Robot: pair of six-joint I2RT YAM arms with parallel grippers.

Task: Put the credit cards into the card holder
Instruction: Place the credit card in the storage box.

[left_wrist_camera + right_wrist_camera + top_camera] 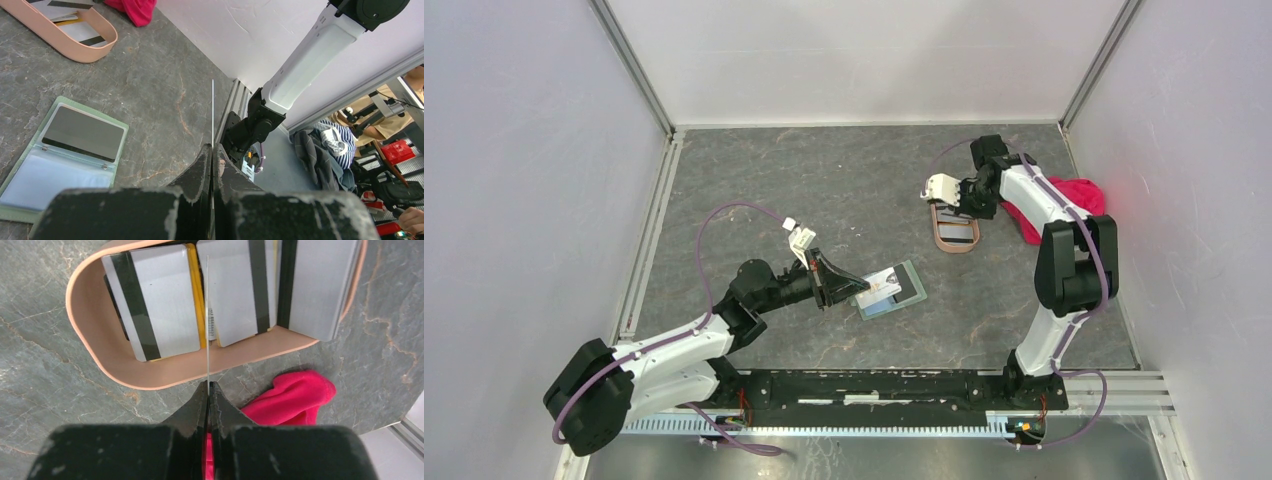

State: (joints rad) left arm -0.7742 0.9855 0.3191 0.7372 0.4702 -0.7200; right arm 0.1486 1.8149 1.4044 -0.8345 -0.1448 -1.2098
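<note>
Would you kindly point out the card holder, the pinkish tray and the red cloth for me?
card holder (52, 182): left wrist view, on its pale inner pocket.
pinkish tray (165, 372): right wrist view, on its bare inner wall.
red cloth (292, 400): right wrist view, on the middle of the bunched fabric.

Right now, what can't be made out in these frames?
- Left-held card in left gripper: edge-on in left wrist view, face unseen.
- Right-held card in right gripper: same, right wrist view.
- Stacked cards in the tray: overlapping, cropped by right wrist frame's top edge; count unclear.
- Card holder: near corner hidden behind left gripper body, left wrist view.
</note>
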